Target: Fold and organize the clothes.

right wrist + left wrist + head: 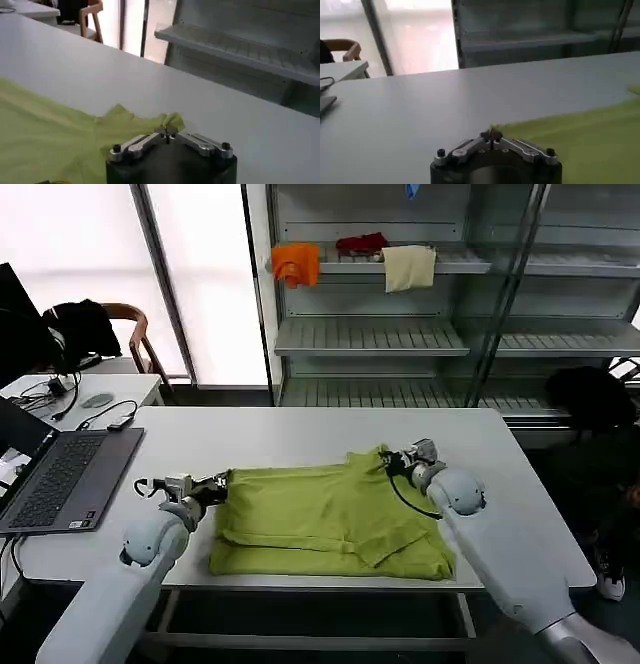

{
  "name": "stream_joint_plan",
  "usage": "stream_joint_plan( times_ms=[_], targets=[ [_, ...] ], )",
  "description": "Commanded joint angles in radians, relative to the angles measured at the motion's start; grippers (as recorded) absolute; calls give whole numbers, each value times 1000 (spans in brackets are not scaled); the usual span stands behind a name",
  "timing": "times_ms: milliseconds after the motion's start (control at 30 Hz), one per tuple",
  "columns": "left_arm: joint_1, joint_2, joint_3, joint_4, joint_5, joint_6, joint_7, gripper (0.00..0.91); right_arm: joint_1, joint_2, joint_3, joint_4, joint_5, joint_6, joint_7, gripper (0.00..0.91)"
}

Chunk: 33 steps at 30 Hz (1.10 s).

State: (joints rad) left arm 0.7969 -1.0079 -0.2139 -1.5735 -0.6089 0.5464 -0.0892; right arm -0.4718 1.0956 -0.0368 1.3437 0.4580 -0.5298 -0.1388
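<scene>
One laptop sits at the worktop's left end, open surface between it and the left hand. That hand is low at the left edge of the single lime-green T-shirt, fingers pinched together on the hem. The shirt lies partly folded near the front edge, bare worktop behind it. At its far right corner, the right hand is clamped shut on a bunched bit of fabric. Clear worktop runs to the right edge.

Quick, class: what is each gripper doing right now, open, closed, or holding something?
Left gripper: closed, pinching the green T-shirt's edge.
Right gripper: closed, pinching the T-shirt's far corner.
</scene>
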Motion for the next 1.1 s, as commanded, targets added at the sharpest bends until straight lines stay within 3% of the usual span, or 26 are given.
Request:
stream_joint_plan(
  times_ms=[33, 467, 767, 1100],
  targets=[
    [27, 19, -10, -91, -43, -22, -2, 0, -30, -63, 16, 180, 92, 17, 23, 0],
    [215, 75, -83, -303, -54, -23, -45, 0, -270, -196, 136, 416, 132, 22, 22, 0],
    [331, 66, -112, -477, -57, 31, -219, 0, -440, -240, 209, 558, 126, 42, -1, 0],
    [416, 59, -148, -482, -1, 31, -268, 0, -656, -322, 297, 701, 126, 49, -24, 0]
  ],
)
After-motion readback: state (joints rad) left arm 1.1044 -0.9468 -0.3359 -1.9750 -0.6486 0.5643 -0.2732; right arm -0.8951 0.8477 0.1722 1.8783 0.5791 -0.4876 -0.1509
